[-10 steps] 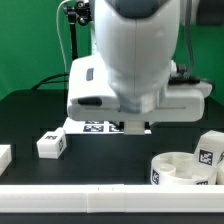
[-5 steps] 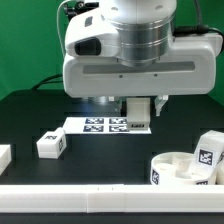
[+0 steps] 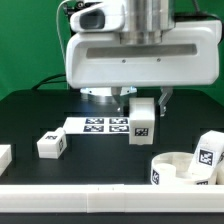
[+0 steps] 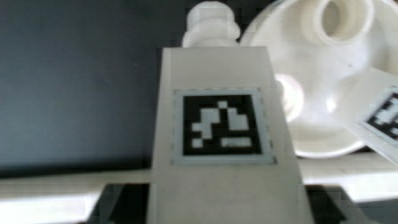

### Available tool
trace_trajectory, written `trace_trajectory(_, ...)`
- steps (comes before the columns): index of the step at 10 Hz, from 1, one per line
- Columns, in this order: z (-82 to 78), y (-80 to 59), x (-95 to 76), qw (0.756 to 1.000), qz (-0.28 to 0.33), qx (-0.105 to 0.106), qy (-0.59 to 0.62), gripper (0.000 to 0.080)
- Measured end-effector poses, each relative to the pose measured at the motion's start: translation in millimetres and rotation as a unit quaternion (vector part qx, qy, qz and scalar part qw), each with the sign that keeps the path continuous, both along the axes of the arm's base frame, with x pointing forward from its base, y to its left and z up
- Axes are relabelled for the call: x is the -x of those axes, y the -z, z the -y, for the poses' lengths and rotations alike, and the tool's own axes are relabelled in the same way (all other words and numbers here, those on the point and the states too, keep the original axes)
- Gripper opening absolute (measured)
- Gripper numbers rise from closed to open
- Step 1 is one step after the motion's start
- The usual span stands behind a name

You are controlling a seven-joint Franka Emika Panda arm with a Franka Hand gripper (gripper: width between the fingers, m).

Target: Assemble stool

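Nearest you in the exterior view, a plain white bar (image 3: 100, 198) runs across the front of the black tabletop (image 3: 25, 115). Just behind it, at the exterior view's right, the round seat (image 3: 180, 168) lies open side up. A tagged leg (image 3: 209, 150) leans at its right rim, and you cannot tell whether it is fixed in or only resting there. Toward the exterior view's left, a loose leg (image 3: 50, 145) lies alone, well apart from the seat. Farther back, the pincer (image 3: 143, 100) hangs above the tabletop, clamped on the held leg (image 3: 143, 120), which is upright with its tag facing the camera, clear of the surface and in front of the marker board (image 3: 100, 125). In the wrist view, the held leg's peg (image 4: 214, 25) points away from the camera, with the seat beyond it, near but apart. Assembly looks early: at most one leg is in, and the held leg has yet to reach the seat, with the loose leg after it.
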State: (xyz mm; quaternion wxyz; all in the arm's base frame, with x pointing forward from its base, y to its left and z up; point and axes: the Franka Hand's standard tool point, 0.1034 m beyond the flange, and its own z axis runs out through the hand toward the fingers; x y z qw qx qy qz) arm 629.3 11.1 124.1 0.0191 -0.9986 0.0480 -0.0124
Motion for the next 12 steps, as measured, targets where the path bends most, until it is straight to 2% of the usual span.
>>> trace_trajectory(2,-9.0,-13.8,-12.4,0.996,0.090,0.013,0.000,0.0338)
trace_trajectory(3,-13.1,-15.2,-15.0,0.991,0.130,0.020,-0.001,0.0338)
trace_trajectory(5,-4.8,-13.2,-15.0,0.977,0.209,0.041,0.000,0.0338)
trace_trajectory(6,-5.9,-13.6,-15.4,0.971,0.235,0.047,-0.002,0.0338)
trace_trajectory(7,-14.7,-11.1,-11.8,0.958,0.279,0.058,-0.015,0.0338)
trace_trajectory(8,-22.4,-4.5,-5.2,0.963,0.262,0.059,-0.036,0.0338)
trace_trajectory(10,-29.7,-3.6,-1.2,0.960,0.271,0.057,-0.038,0.0338)
trace_trajectory(12,-27.4,-0.8,1.0,0.961,0.270,0.056,-0.036,0.0338)
